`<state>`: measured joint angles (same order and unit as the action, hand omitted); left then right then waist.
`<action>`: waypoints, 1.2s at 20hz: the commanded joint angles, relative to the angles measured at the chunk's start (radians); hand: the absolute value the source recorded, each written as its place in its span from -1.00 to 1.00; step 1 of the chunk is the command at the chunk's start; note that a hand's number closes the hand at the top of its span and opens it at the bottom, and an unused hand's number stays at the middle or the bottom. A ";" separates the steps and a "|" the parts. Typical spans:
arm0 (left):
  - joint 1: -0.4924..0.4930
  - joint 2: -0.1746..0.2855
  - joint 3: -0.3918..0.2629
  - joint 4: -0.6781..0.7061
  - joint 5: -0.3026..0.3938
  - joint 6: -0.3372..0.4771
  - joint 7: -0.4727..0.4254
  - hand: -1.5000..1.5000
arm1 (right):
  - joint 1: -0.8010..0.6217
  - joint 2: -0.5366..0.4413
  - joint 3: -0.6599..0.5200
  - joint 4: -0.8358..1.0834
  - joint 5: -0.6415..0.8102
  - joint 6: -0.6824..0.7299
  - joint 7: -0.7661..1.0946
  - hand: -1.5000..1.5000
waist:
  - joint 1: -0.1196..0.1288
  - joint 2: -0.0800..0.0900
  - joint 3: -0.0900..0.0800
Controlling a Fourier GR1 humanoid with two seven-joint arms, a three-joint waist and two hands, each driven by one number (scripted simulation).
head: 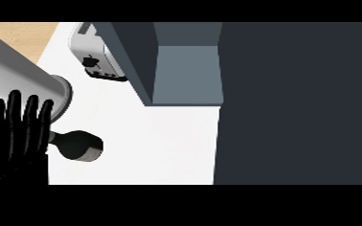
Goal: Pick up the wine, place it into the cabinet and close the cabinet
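Note:
A dark bottle, the wine (79, 146), shows at the lower left on the white counter (163, 143), its narrow neck pointing left toward my left hand (25, 134). That hand stands at the left edge with its fingers straight and pointing up. The neck end meets the side of the hand, and I cannot tell whether they touch. The cabinet (187, 72) is open above the counter, its grey-blue inside showing. Its dark door (286, 105) fills the right side of the view. My right hand does not show.
A silver toaster (99, 57) stands on the counter left of the cabinet. A grey cylindrical metal object stands on the counter at the left edge above my left hand. Wooden floor (28, 31) shows past the counter's top left corner.

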<state>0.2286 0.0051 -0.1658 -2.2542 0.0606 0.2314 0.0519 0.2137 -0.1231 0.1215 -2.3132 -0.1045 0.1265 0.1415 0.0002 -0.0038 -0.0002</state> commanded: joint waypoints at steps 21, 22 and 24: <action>-0.060 0.025 -0.259 -0.250 -0.300 0.342 0.323 -1.00 | -0.113 0.019 0.080 -0.271 0.031 -0.078 0.381 -1.00 | -0.001 0.001 0.000; -0.068 0.015 -0.302 -0.283 -0.365 0.368 0.392 -1.00 | -0.128 0.032 0.067 -0.227 0.032 -0.089 0.365 -1.00 | 0.001 0.001 0.001; -0.066 0.045 -0.252 -0.293 -0.343 0.359 0.393 -1.00 | -0.161 0.017 0.025 -0.227 -0.005 -0.084 0.392 -1.00 | 0.003 0.002 0.001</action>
<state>0.1628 0.0248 -0.4527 -2.4106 -0.2091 0.5824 0.3610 0.0649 -0.1001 0.1749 -2.4715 -0.0714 0.0516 0.4777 0.0014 -0.0022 0.0003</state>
